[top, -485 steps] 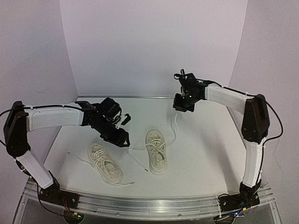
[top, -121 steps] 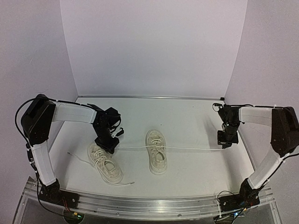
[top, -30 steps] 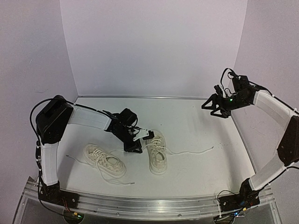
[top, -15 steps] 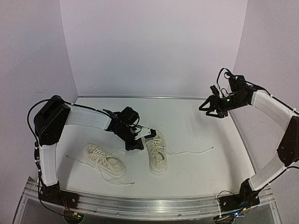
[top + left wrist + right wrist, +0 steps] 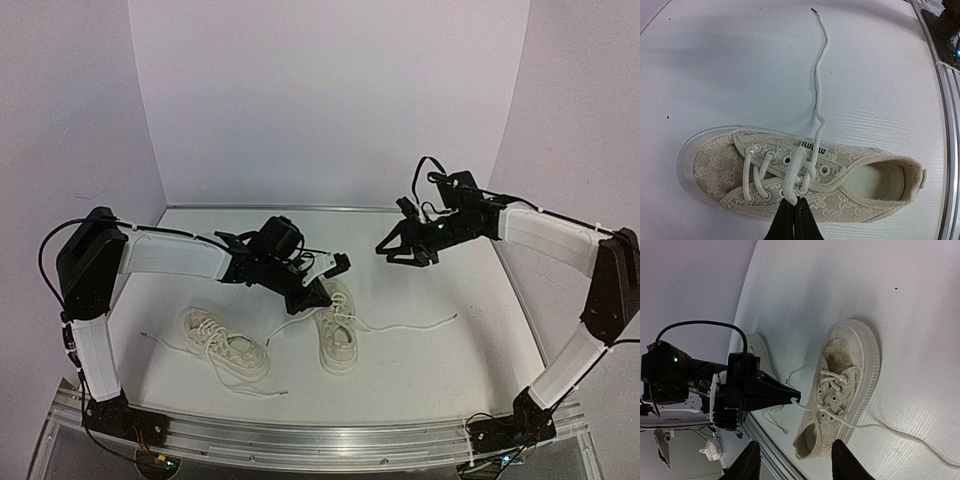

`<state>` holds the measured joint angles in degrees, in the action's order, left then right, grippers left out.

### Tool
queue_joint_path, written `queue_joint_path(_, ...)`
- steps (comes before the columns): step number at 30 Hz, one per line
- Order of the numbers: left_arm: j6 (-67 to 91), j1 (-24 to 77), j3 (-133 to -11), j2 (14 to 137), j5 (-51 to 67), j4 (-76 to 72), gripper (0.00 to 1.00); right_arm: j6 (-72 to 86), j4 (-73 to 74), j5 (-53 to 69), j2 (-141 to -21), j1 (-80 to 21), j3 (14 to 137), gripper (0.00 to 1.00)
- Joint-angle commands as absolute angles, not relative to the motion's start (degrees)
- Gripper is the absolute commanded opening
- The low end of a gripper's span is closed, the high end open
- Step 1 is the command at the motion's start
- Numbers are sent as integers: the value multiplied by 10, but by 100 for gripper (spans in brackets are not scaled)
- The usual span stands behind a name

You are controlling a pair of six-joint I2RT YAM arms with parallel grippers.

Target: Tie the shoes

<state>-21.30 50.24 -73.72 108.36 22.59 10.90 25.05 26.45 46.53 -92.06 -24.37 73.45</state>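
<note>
Left arm (image 5: pixel 170 255): upper link stands upright from the base; white forearm reaches low across toward the table's middle.
Left wrist: tilted down and to the right.
Left gripper (image 5: pixel 318 299): jaws pressed together; the dark fingers (image 5: pixel 790 222) meet in a narrow wedge, pinching a lace (image 5: pixel 796 172).
Right arm (image 5: pixel 545 230): rises from its base, bends at the elbow, forearm extends leftward, held high.
Right gripper (image 5: pixel 398 252): aimed down and left, fingers spread apart, raised off the surface, well apart from the left gripper.
</note>
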Motion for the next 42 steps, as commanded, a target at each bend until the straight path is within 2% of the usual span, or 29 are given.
queue_joint_path(1, -168, 506, -728, 1076, 231, 43, 0, 308, 193, 493, -949, -263, 729, 44)
queue_joint_path(23, -152, 511, -743, 1077, 209, 12, 0, 309, 172, 513, -1063, -347, 770, 35)
queue_joint_path(28, -153, 511, -742, 1075, 211, 11, 0, 307, 173, 509, -1084, -352, 784, 28)
queue_joint_path(34, -152, 511, -739, 1070, 211, 9, 1, 303, 174, 506, -1090, -352, 784, 13)
queue_joint_path(37, -154, 511, -736, 1067, 211, 13, 7, 301, 176, 502, -1088, -352, 781, 1)
queue_joint_path(42, -170, 509, -726, 1065, 202, 39, 23, 298, 177, 496, -1080, -352, 775, 0)
